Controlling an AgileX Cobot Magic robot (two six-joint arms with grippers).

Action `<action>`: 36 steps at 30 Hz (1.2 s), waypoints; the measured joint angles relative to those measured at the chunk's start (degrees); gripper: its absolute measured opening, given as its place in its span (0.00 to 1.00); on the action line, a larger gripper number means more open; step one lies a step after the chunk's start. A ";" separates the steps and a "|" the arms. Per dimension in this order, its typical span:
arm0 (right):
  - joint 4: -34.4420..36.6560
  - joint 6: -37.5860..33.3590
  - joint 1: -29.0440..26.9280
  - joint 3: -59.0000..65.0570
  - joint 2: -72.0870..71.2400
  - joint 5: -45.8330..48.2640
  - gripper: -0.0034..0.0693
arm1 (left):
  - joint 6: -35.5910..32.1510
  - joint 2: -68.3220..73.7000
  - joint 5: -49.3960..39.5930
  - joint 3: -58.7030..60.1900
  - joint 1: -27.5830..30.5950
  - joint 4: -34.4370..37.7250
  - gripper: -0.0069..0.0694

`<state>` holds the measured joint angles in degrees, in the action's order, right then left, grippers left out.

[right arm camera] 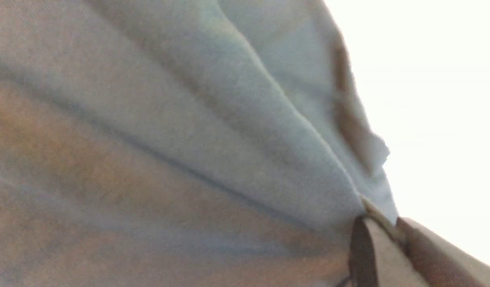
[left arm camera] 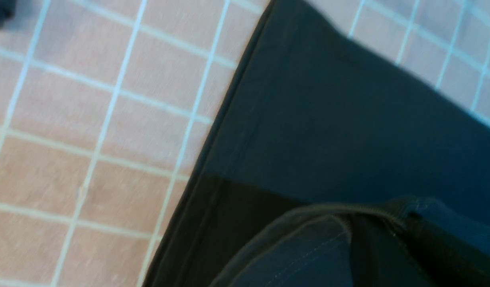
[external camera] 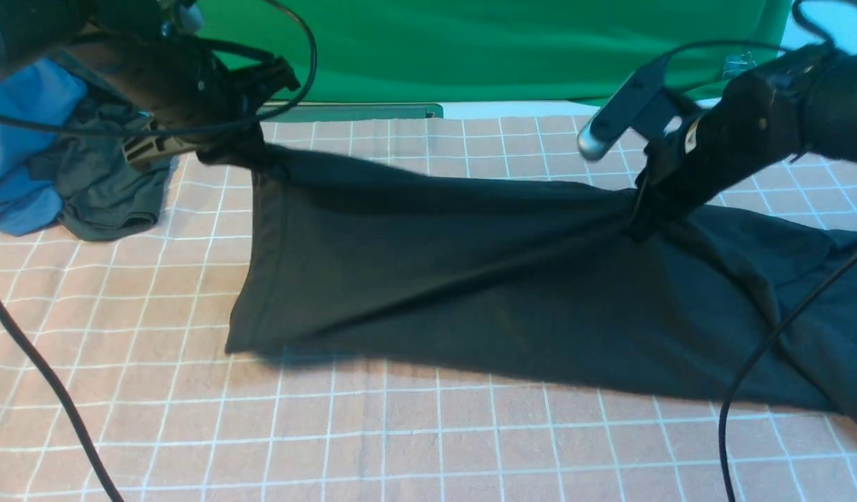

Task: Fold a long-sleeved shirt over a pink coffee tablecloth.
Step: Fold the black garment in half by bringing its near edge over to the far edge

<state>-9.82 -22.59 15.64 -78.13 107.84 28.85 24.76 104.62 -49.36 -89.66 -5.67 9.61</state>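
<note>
The black long-sleeved shirt (external camera: 470, 279) hangs stretched between my two grippers above the pink coffee tablecloth (external camera: 400, 432), and its near edge rests on the cloth. At the far left, my left gripper (external camera: 222, 150) is shut on a lifted corner of the shirt. My right gripper (external camera: 641, 226) is shut on a bunched fold at the right. The left wrist view shows the shirt's hem (left arm camera: 328, 119) draped over the left gripper (left arm camera: 382, 217), above the grid cloth (left arm camera: 89, 139). Washed-out shirt fabric (right arm camera: 189, 139) fans out from the pinching right gripper (right arm camera: 382, 221) in the right wrist view.
A blue garment (external camera: 17, 139) and a smaller dark grey garment (external camera: 107, 188) lie piled at the far left. A green cloth (external camera: 505, 49) hangs behind the table. Black cables (external camera: 763, 348) run over the shirt at the right and over the tablecloth at the left.
</note>
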 joint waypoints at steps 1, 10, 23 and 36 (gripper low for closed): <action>0.00 0.00 -0.26 -0.56 0.00 -0.37 0.14 | 0.25 0.41 0.31 -0.47 0.00 -0.13 0.11; 0.00 -0.11 -0.48 -1.99 2.80 -6.26 0.14 | 3.29 7.64 4.56 -6.06 0.00 -4.05 0.11; -0.15 -0.11 -0.48 -2.04 8.69 -18.59 0.16 | 1.26 12.79 16.15 -7.03 0.00 -5.39 0.19; -0.23 2.51 -0.60 -2.04 2.56 -13.10 0.49 | -3.87 8.51 6.27 -7.10 -0.05 -6.50 0.45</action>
<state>-10.05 -20.08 15.04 -80.17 110.40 15.76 20.89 113.12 -43.09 -96.76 -5.72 3.11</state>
